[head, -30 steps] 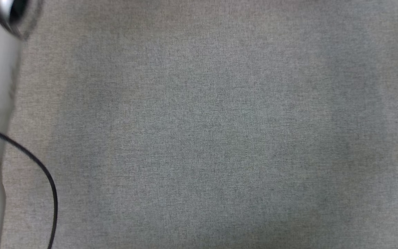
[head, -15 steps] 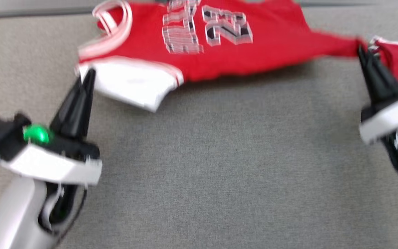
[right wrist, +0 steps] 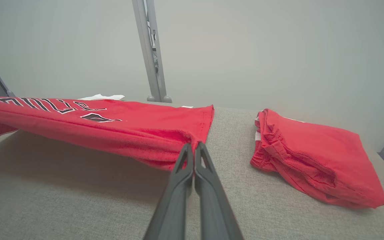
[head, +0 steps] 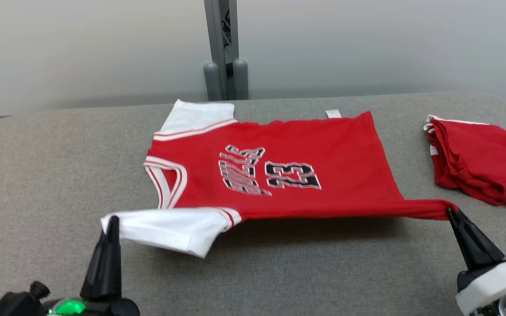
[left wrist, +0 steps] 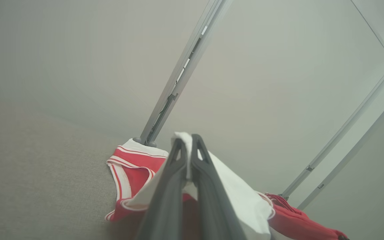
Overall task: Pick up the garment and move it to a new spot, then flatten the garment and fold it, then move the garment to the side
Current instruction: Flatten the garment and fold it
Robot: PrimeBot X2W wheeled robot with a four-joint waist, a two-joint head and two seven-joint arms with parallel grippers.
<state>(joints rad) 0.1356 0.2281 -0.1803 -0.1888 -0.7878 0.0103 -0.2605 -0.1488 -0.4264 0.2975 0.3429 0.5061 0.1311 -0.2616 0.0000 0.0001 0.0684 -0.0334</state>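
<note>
Red jersey (head: pixel 323 145) taut along its near edge, left gripper (head: pixel 113 220) clamped on white sleeve (head: pixel 169 228), right gripper (head: pixel 453 213) clamped on hem corner (head: pixel 442 205); flattening underway, folding and side-move pending.

The left gripper (head: pixel 113 220), at seven o'clock in the head view, has long matte-black fingers (head: pixel 106 267) tapering to a point, on a black base (head: pixel 117 308) with a glowing green light (head: pixel 70 306) and a small round knob (head: pixel 38 289). The right gripper (head: pixel 452 213), at four o'clock, has the same fingers on a white housing (head: pixel 492 281). Close up, each dark grey finger (right wrist: pixel 208 190) shows a triangular cut-out (right wrist: pixel 205 162) near its tip.
</note>
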